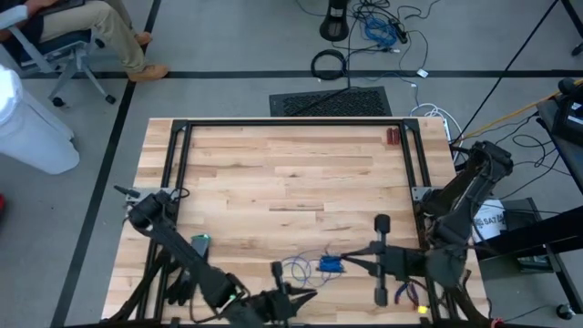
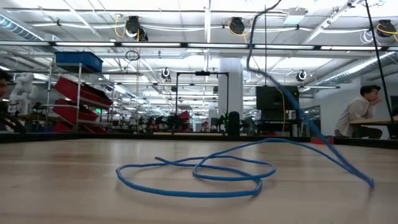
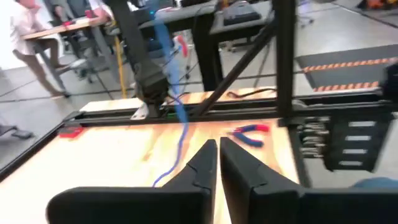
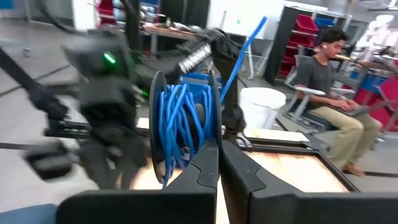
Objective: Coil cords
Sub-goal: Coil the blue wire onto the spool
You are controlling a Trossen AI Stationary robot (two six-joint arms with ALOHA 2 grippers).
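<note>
Two arms low at the 6 o'clock edge of the tabletop (image 1: 291,173), both on the blue cord (image 2: 199,180).

R gripper (image 4: 219,146) comes in from approx 4 o'clock and sits just right of centre at the near edge. Jaws are pressed right together, no gap. They grip a spool (image 4: 183,118) by its flange, with blue cord wound thick between the two discs. The spool is up off the wood; the low view shows none of it.

L gripper (image 3: 217,144) reaches in from 7 o'clock, tips near the 6 o'clock edge, just at 7 o'clock of the spool. Jaws are all but closed, only a thin slit between them. Nothing shows in that slit. The cord passes close behind one finger, but I cannot tell if it is pinched.

Cord itself: a couple of loose flat loops lie on the wood at 6 o'clock, between the two grippers. From the loops one strand climbs away off the tabletop twd the spool. Another tail runs out flat twd 3 o'clock.

Red-handled pliers (image 3: 252,132) lie on the wood beyond the L jaws, apart from the cord.

Off the tabletop, a person (image 4: 323,81) sits at a desk in the bkgd, past the spool.
</note>
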